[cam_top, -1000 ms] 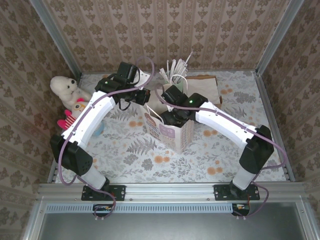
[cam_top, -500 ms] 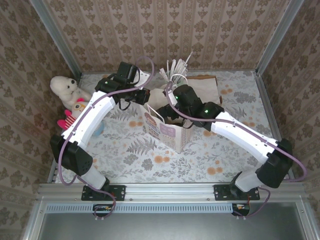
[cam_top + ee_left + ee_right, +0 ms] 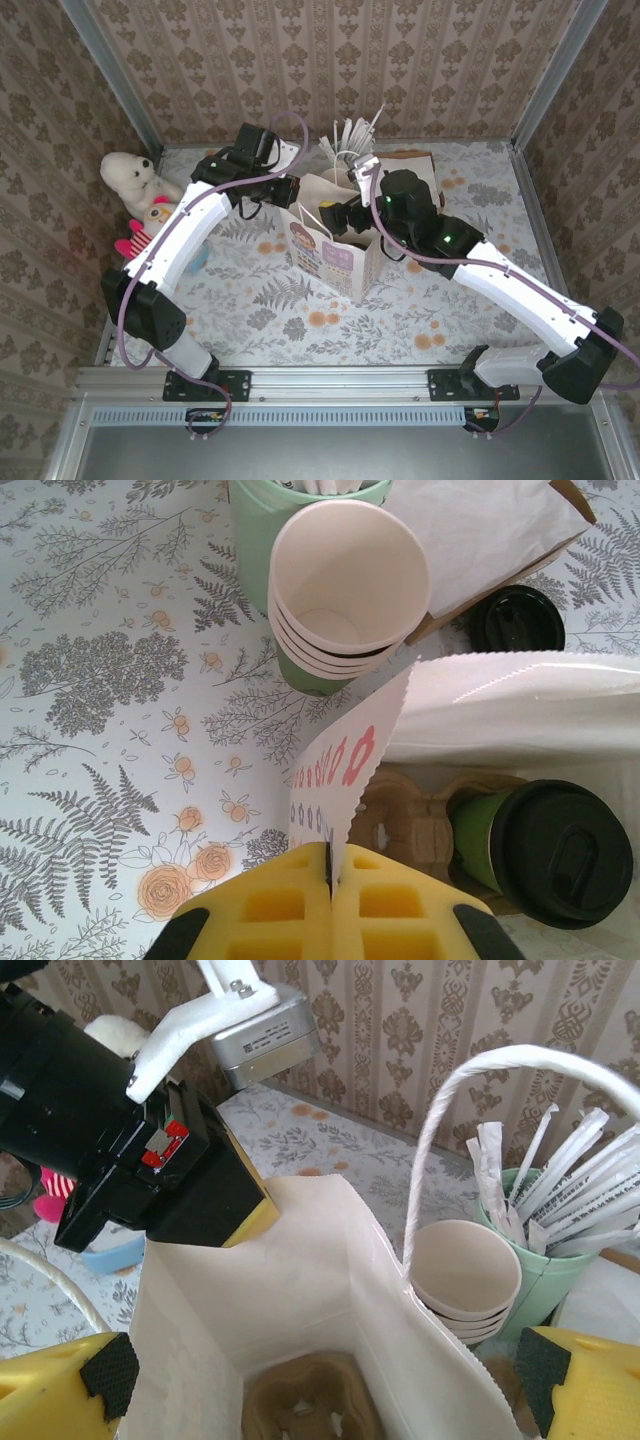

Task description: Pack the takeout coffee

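As seen from above, the white paper bag [image 3: 340,262] stands upright mid-surface [image 3: 250,300]. The left gripper [image 3: 292,195] is at its back-left rim and the right gripper [image 3: 338,215] hangs over the open mouth. The straw holder [image 3: 350,152] is just behind the bag, and the plush toy [image 3: 135,180] is well apart at the left edge. Left wrist view: the pads [image 3: 270,910] are pressed together, pinching the bag's thin rim edge. The takeout coffee [image 3: 545,852] sits upright inside the bag on a cardboard carrier [image 3: 410,810]. Outside the bag are the stack of cream cups [image 3: 345,580] and a second black lid [image 3: 517,618]. Right wrist view: the right gripper's fingers [image 3: 60,1390] are spread wide with nothing between them, poised over the bag mouth. The bag handle [image 3: 450,1130] arches up close to the right-hand finger. The cup looks placed, so the step in hand is probably getting the right gripper clear. To do that well, lift straight up, centred in the mouth, and watch that the handle loop doesn't hook a finger. The left pinch should hold the rim so the bag neither folds nor tips, and let go only once the right gripper is out. A snag could drag the bag over and spill the cup.
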Motion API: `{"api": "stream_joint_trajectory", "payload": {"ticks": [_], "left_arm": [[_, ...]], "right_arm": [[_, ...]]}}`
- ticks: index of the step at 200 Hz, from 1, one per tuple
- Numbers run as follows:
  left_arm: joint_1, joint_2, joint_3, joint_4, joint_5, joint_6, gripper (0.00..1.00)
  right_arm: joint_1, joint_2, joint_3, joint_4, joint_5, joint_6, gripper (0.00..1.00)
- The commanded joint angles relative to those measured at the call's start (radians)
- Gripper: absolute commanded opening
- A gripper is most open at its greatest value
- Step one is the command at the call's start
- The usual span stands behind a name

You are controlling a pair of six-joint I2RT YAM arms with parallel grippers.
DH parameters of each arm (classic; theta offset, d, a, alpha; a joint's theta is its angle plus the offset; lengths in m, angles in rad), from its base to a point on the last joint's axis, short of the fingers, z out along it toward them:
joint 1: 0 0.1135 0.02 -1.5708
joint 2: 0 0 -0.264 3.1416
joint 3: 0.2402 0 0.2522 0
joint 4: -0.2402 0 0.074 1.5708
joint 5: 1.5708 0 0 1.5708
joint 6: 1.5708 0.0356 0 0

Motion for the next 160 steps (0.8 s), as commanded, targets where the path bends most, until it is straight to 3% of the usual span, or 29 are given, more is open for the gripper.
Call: {"api": "stream_joint_trajectory", "payload": {"ticks": [1, 48, 83, 124, 160], "left_arm": [[-0.003, 0.008, 0.016, 0.013, -0.025, -0.022, 0.0], [0.0, 0.007, 0.008, 0.01, -0.048, -0.051, 0.0], [0.0, -0.001, 0.006, 0.021, -0.044, -0.064, 0.0], [0.0, 0.006, 0.007, 0.024, -0.034, -0.069, 0.0], [0.0, 0.001, 0.014, 0.01, 0.0, -0.064, 0.0]], "right_arm": [[-0.021, -0.029, -0.008, -0.043, -0.038, 0.103, 1.0], [-0.033, -0.063, 0.005, -0.2, -0.097, 0.334, 1.0], [-0.033, -0.103, 0.077, -0.515, -0.117, 0.36, 1.0], [-0.056, -0.253, -0.089, -0.461, -0.314, 0.344, 1.0], [-0.079, -0.301, -0.129, -0.452, -0.211, 0.42, 1.0]]}}
